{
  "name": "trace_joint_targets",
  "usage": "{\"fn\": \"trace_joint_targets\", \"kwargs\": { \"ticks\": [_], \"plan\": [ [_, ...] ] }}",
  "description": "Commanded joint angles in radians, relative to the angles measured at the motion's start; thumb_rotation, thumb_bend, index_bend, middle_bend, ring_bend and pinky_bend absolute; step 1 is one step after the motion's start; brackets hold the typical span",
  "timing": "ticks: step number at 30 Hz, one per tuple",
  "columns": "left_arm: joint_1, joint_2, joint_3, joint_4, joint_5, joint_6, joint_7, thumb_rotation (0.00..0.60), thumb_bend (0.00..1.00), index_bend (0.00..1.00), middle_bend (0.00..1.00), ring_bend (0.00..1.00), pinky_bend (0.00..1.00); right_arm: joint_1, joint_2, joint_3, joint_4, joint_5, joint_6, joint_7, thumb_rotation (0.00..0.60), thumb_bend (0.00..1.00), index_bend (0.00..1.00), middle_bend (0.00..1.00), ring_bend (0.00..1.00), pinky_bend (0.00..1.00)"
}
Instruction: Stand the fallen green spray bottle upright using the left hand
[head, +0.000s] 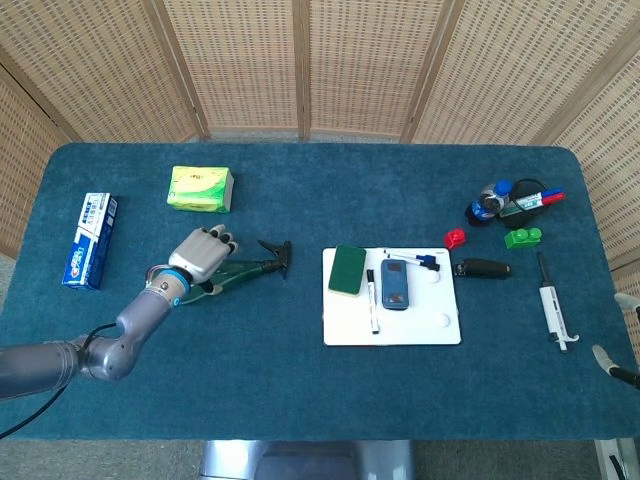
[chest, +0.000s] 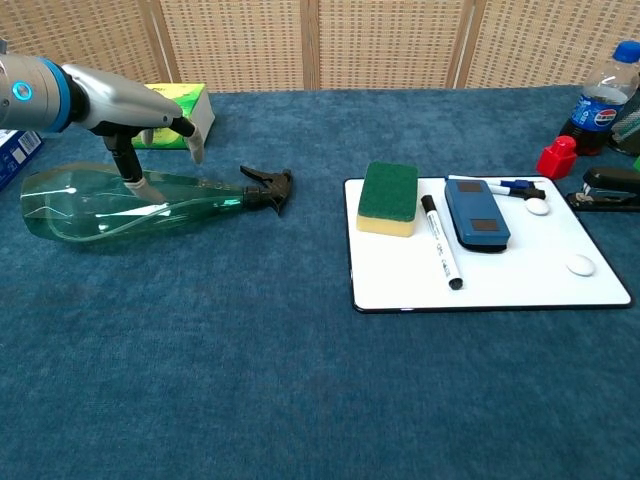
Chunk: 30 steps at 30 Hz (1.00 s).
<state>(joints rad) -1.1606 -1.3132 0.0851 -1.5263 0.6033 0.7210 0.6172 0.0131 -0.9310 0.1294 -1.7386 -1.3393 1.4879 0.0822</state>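
The green spray bottle (chest: 90, 205) lies on its side on the blue cloth, its black nozzle (chest: 270, 188) pointing right towards the whiteboard. My left hand (chest: 120, 105) hovers over the bottle's middle with its fingers (chest: 192, 140) spread, and the thumb tip reaches down onto the bottle's upper side. It grips nothing. In the head view the left hand (head: 200, 255) covers most of the bottle (head: 235, 270), leaving the neck and nozzle (head: 277, 255) showing. Only fingertips of my right hand (head: 612, 362) show at the lower right edge.
A green tissue box (head: 201, 188) stands behind the bottle and a toothpaste box (head: 90, 240) lies to its left. The whiteboard (head: 400, 325) to the right carries a sponge (head: 348, 270), a marker and an eraser. Small items and a drinks bottle (chest: 600, 95) crowd the far right.
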Motion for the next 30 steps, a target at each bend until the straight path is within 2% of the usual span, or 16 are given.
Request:
{"fn": "trace_joint_targets", "kwargs": {
  "ticks": [1, 21, 30],
  "plan": [
    [0.000, -0.015, -0.002, 0.011, -0.008, 0.001, -0.002, 0.485, 0.28, 0.22, 0.17, 0.10, 0.28, 0.000, 0.000, 0.001, 0.000, -0.001, 0.000, 0.006, 0.600, 0.29, 0.22, 0.31, 0.07, 0.16],
    [-0.040, -0.158, -0.027, 0.126, -0.142, 0.010, 0.049, 0.484, 0.28, 0.22, 0.17, 0.11, 0.30, -0.020, 0.007, -0.003, 0.007, -0.001, 0.012, 0.043, 0.600, 0.29, 0.22, 0.31, 0.07, 0.16],
    [-0.066, -0.224, -0.028, 0.172, -0.179, 0.003, 0.085, 0.486, 0.28, 0.26, 0.20, 0.13, 0.32, -0.033, 0.010, -0.002, 0.012, 0.001, 0.026, 0.063, 0.600, 0.29, 0.22, 0.31, 0.07, 0.16]
  ]
}}
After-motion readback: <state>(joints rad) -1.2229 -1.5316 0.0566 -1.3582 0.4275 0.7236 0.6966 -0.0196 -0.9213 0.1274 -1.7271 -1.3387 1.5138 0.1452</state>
